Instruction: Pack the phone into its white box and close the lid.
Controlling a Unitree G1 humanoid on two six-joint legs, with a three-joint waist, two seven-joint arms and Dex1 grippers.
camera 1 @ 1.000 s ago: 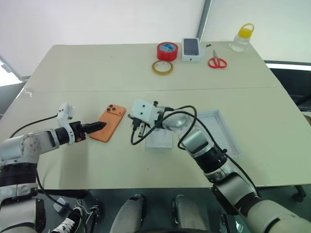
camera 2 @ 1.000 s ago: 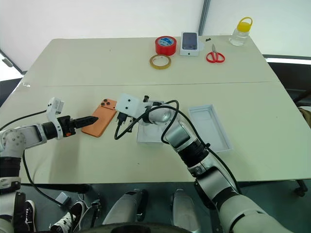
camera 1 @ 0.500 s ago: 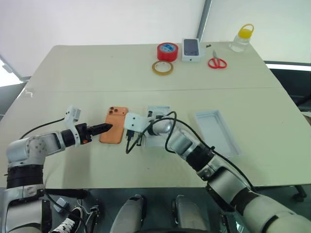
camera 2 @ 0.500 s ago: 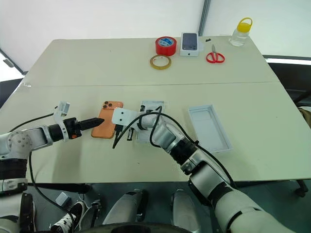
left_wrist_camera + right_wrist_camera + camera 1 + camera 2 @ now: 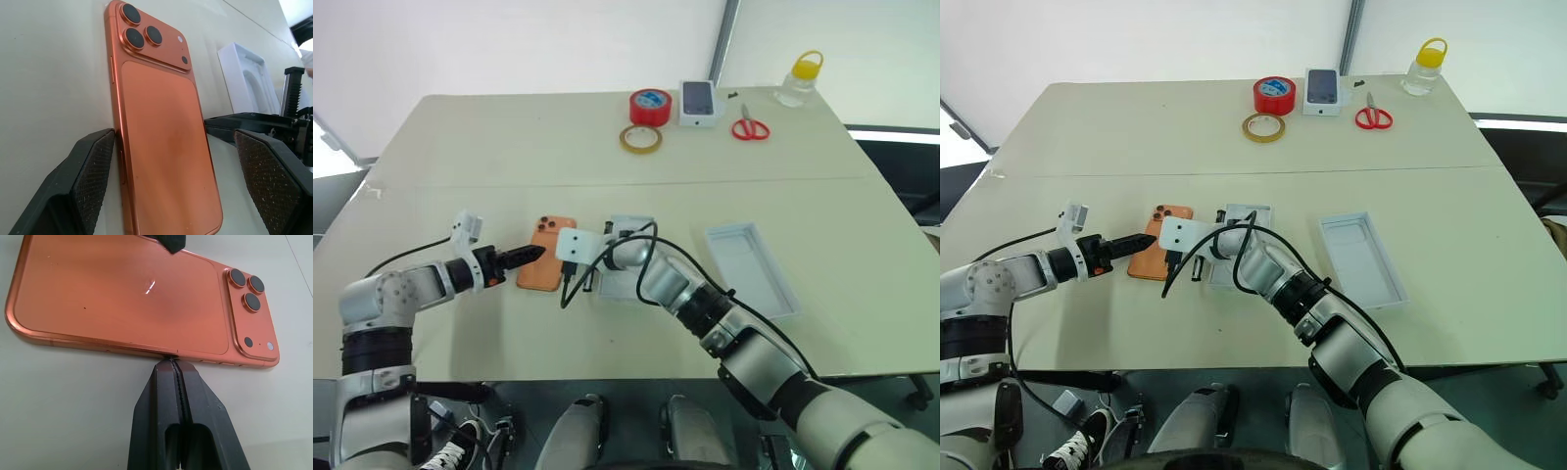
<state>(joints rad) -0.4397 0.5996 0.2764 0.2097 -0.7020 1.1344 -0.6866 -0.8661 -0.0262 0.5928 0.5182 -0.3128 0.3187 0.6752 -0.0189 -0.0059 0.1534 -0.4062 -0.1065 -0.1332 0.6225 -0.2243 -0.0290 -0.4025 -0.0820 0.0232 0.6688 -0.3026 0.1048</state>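
Observation:
The orange phone [image 5: 546, 266] lies flat, lenses up, left of the table's middle. My left gripper [image 5: 174, 136] is open and straddles the phone's near end; one of its fingers [image 5: 93, 171] rests against the phone's long edge and the other stands apart. From the other side my right gripper [image 5: 171, 361] is shut, its tips touching the phone's long edge. The white box is in two open halves: one [image 5: 628, 227] lies just right of the phone, partly hidden by my right arm, and the other [image 5: 752, 269] lies further right.
Along the far edge stand a red tape roll [image 5: 650, 104], a tan tape ring [image 5: 639, 137], a small white box printed with a phone picture [image 5: 699, 100], red scissors [image 5: 751, 127] and a yellow-capped bottle [image 5: 800, 78].
My right gripper has sunk from above the box half to the phone's right edge. The phone has turned from slanted to nearly straight. My left gripper has shifted right with it.

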